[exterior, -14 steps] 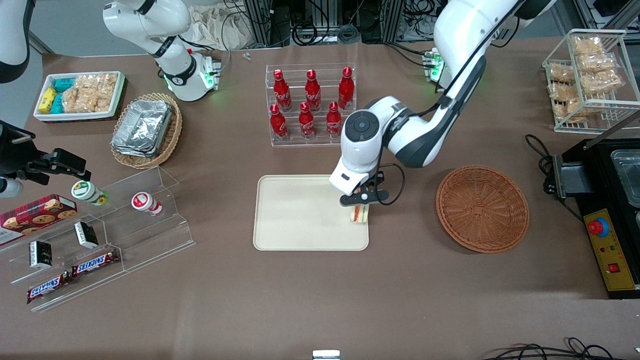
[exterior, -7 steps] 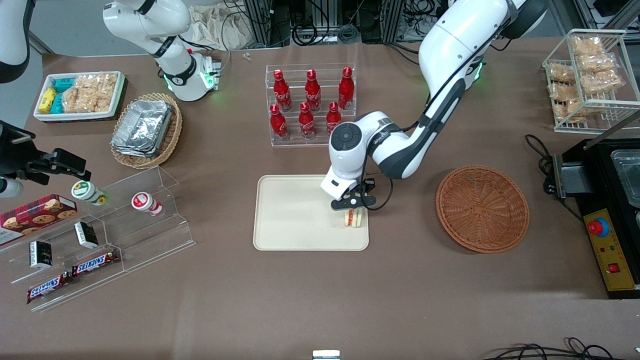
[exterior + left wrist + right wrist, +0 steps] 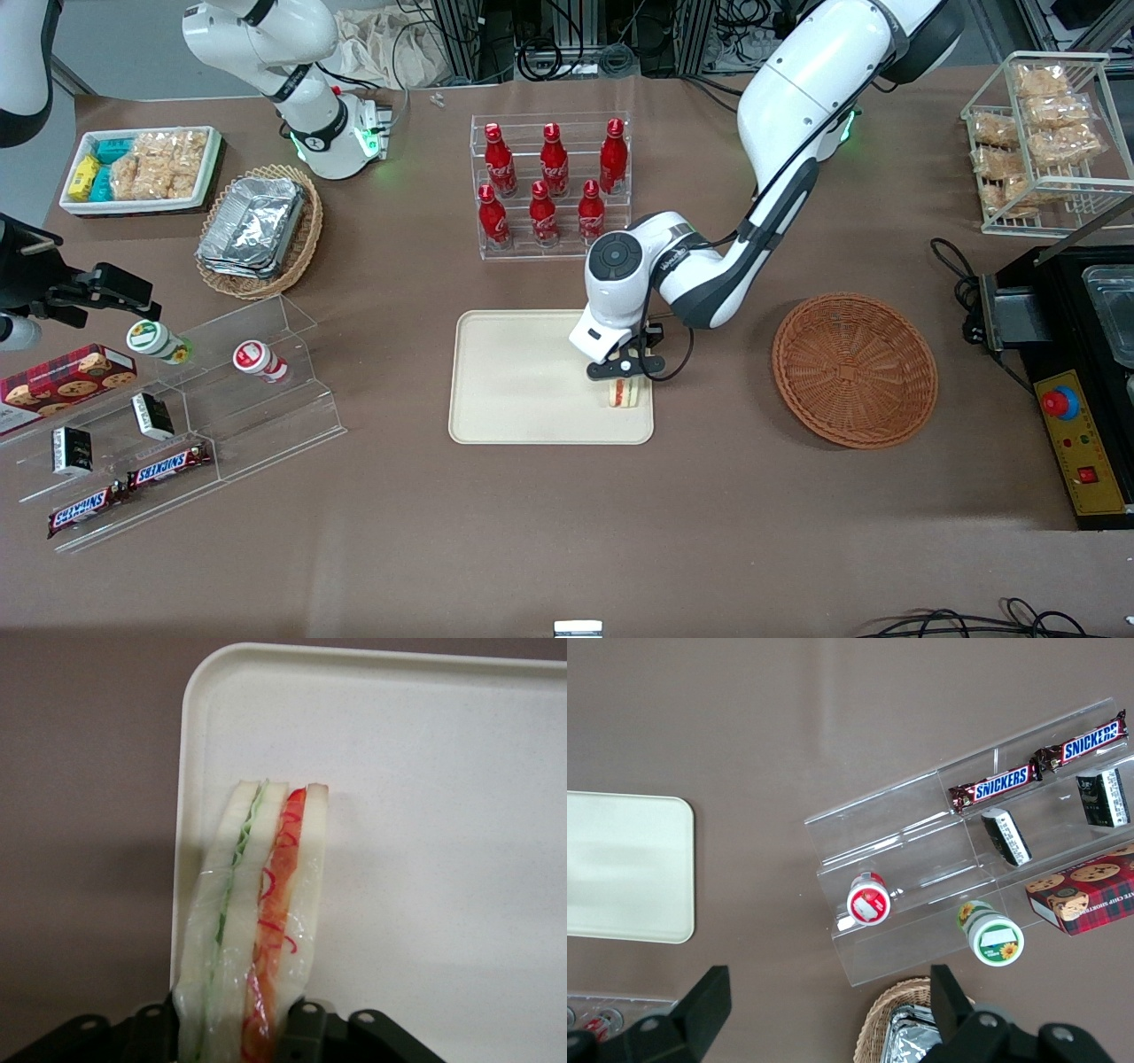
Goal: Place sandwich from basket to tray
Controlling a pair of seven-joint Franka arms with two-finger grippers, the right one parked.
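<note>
Brown cloth covered the bench (image 3: 567, 523), with cables and rack frames along its edge farthest from the front camera. At the parked arm's end sat a white bin (image 3: 142, 168) of snack packets, a tan basket (image 3: 314, 228) of foil containers, and a clear stepped stand (image 3: 177, 416) with Snickers bars (image 3: 168, 468) and small cups. Red bottles (image 3: 551, 183) stood in a clear rack near mid-bench, farther from the camera than the tray (image 3: 523, 381).

Sandwich (image 3: 625, 391) stood on edge on the tray, in the corner nearest the camera on the working arm's side, close to the rim. Claw (image 3: 624, 373) sat directly over it, fingers clamped on both bread faces. Wrist view confirmed: sandwich (image 3: 252, 921) upright between the black fingers (image 3: 301, 1036), green layer on one side, red on the other, its tip resting over the tray (image 3: 443, 815) just beside the rounded corner.

Reddish wicker basket (image 3: 855, 369) lay toward the working arm's end, apart from the tray. A wire rack of packets (image 3: 1045, 133) and a black control box (image 3: 1076, 416) were at that end of the bench.
</note>
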